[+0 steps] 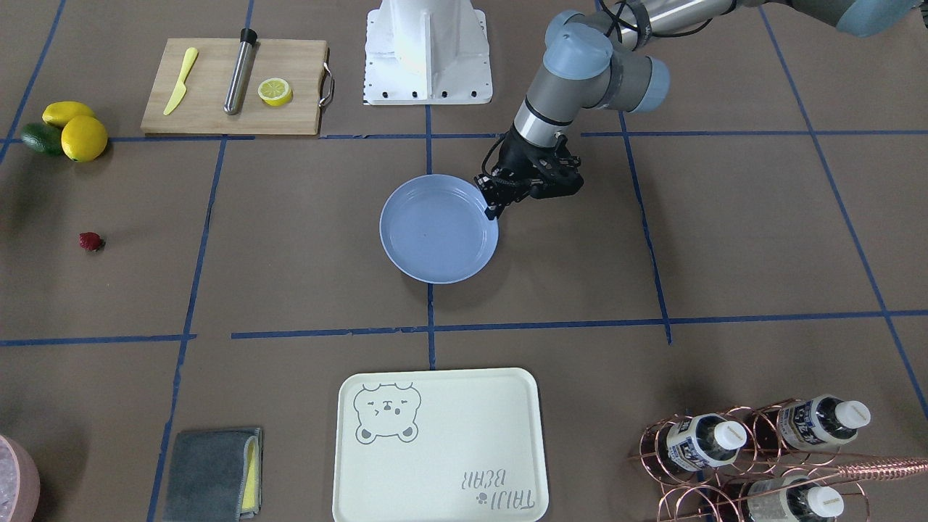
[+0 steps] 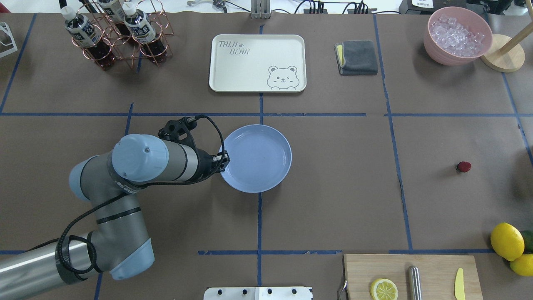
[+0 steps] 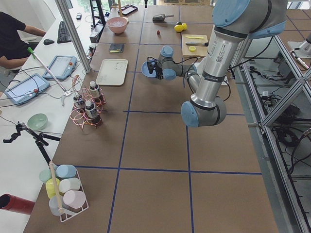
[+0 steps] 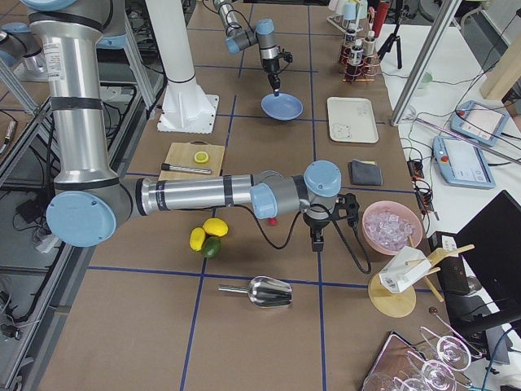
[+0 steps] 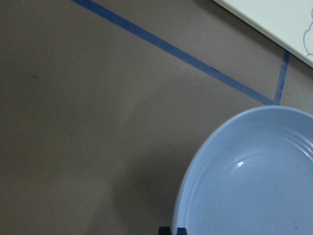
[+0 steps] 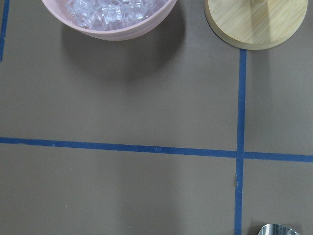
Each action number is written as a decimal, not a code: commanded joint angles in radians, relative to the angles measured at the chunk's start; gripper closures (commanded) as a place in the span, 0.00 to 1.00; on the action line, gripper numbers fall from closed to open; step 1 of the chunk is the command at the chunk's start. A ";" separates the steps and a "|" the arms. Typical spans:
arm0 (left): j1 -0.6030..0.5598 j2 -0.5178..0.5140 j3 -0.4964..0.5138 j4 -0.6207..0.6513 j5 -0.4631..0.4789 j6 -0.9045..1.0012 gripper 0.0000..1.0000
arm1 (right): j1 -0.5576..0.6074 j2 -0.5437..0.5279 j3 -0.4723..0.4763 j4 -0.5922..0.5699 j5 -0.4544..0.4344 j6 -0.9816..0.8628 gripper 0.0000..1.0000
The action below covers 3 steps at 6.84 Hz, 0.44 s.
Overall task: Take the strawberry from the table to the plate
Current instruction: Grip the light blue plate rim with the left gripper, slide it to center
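Observation:
The strawberry is a tiny dark-red berry lying alone on the brown table, far from the plate; it also shows in the overhead view. The light-blue plate is in my left gripper just above the table's middle and holds nothing. My left gripper is at the plate's rim, its fingers drawn together on the edge; the left wrist view shows the fingertips right at the plate's rim. My right gripper shows only in the exterior right view, pointing down near the ice bowl; I cannot tell whether it is open or shut.
Two lemons and an avocado lie behind the strawberry. A cutting board carries a knife, a steel rod and a lemon half. There are also a cream bear tray, a grey cloth, a bottle rack, a pink ice bowl and a metal scoop.

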 commanded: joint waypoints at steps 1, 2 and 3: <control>0.042 0.005 0.006 0.003 0.022 0.001 1.00 | -0.003 -0.001 0.005 0.000 0.001 0.009 0.00; 0.043 0.008 0.004 0.003 0.022 0.002 0.40 | -0.005 -0.001 0.004 0.000 0.001 0.009 0.00; 0.040 0.008 -0.011 0.003 0.029 0.002 0.00 | -0.010 0.000 0.005 0.000 0.001 0.009 0.00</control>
